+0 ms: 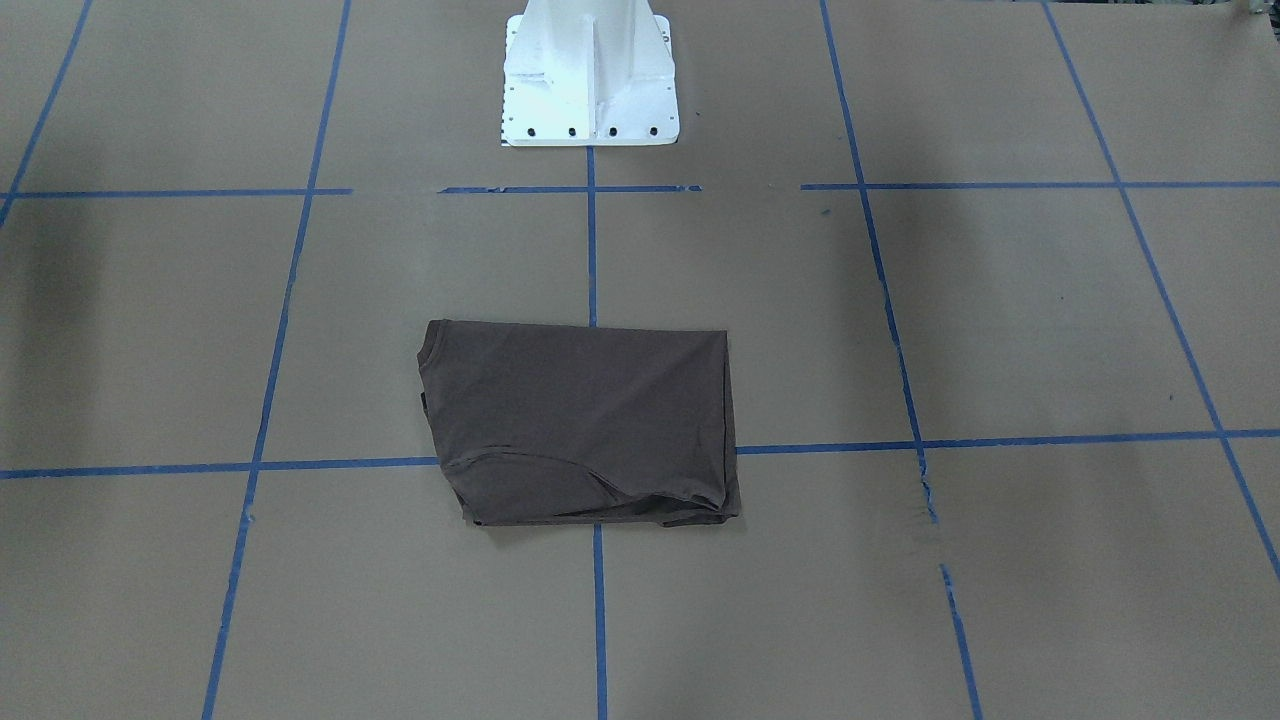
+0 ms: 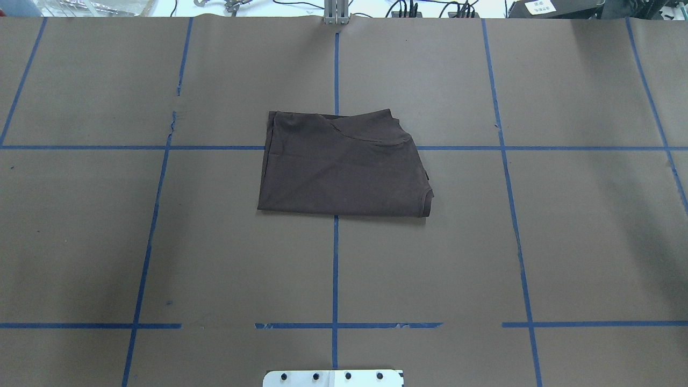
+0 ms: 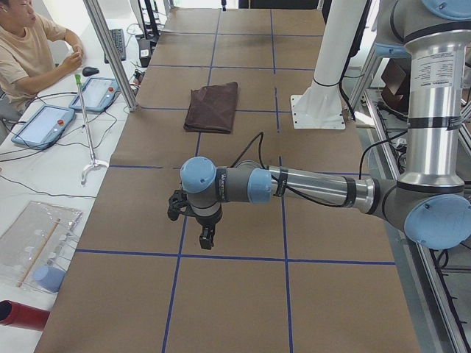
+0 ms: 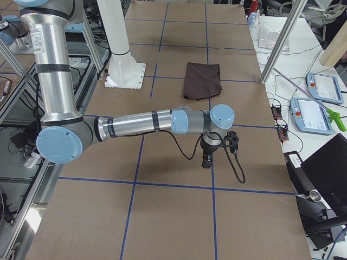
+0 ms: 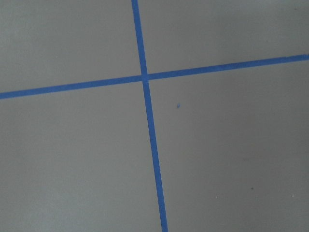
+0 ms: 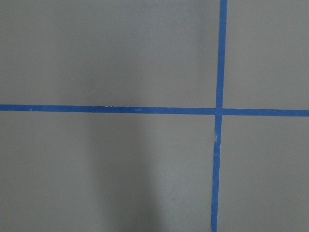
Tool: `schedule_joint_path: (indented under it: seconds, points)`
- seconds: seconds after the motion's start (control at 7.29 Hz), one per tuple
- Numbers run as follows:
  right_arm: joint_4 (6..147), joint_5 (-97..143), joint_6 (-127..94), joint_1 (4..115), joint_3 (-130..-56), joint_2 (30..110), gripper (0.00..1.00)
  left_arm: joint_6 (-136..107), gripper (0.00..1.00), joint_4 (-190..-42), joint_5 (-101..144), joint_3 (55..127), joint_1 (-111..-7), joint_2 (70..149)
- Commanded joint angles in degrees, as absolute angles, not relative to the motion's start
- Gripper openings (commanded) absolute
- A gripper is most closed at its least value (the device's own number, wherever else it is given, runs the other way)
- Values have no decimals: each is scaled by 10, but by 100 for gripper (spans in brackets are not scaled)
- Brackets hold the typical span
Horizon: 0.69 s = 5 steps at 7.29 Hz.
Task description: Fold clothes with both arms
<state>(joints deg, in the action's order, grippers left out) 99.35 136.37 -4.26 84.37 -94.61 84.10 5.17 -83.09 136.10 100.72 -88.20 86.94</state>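
Well off at the left end of the table (image 2: pixel 591 242), the left arm (image 3: pixel 309 187) reaches out low and almost level over the brown paper. The left gripper (image 3: pixel 206 239) at its tip points straight down, close to a crossing of the blue tape (image 5: pixel 145 77) lines. It shows only in the side view, so I cannot tell whether its fingers are apart or together, and nothing can be seen in them. Its wrist camera takes in only bare paper and that tape cross. On the far side of that end, a man (image 3: pixel 26 48) in a tan top sits at a white bench with two tablets (image 3: pixel 44 125) in front of him. At the middle of the table lies the dark brown shirt (image 2: pixel 341 164), folded into a rough rectangle and lying flat. It sits over the centre tape line and across one cross line, a curved seam showing along its far edge. It is in front of the white stand (image 1: pixel 590 75) but apart from it, and well apart from both arms. At the right end, the right arm (image 4: pixel 141 123) stretches out low in the same way. The right gripper (image 4: pixel 206 160) hangs downward over the paper near another tape cross. Again I cannot tell how its fingers stand, and its wrist camera shows only paper and tape.
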Motion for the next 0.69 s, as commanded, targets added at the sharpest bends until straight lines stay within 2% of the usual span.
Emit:
schedule_joint_path:
  seconds: [0.0,0.55]
  points:
    - [993,1362,-42,845,-947,842,100,51,100,-831,1362,1012,-882,875]
    - [994,1361,-42,846,-960,846,100,52,100,-839,1363,1010,-881,877]
